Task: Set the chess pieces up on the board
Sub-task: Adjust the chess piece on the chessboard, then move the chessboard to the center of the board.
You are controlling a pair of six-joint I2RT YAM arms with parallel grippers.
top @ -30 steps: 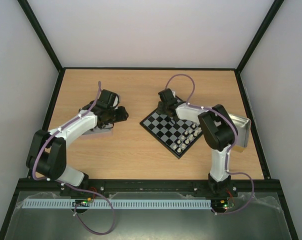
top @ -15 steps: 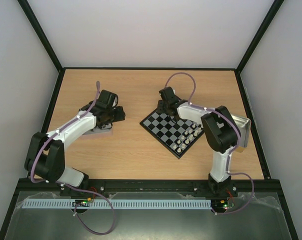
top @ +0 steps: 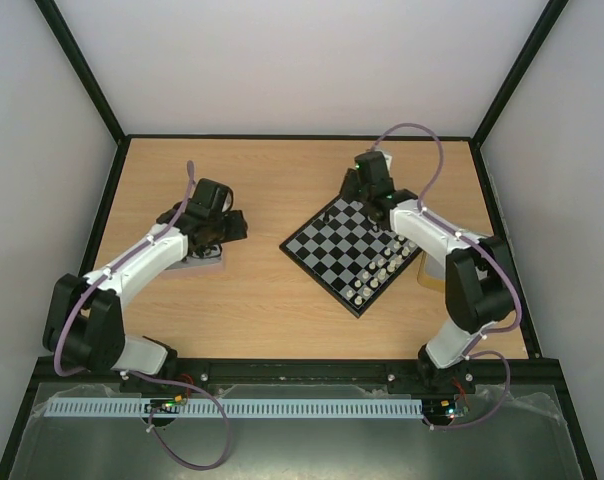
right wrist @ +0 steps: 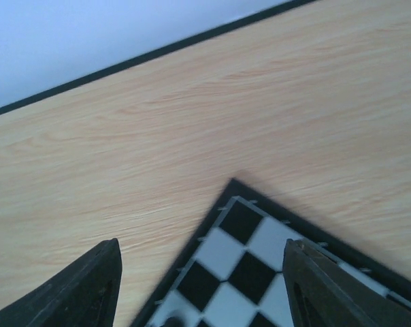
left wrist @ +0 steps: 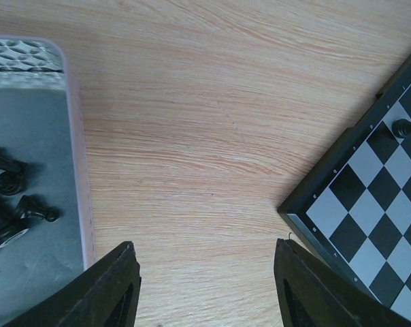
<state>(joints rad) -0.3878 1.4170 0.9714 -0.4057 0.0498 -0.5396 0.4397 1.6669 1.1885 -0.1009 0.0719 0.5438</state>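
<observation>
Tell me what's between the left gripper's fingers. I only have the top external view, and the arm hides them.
Observer: Nothing. The left gripper is open over bare tabletop, between the tray and the board.
Operator: What's in that tray?
Observer: Black chess pieces, lying jumbled on its grey floor.
</observation>
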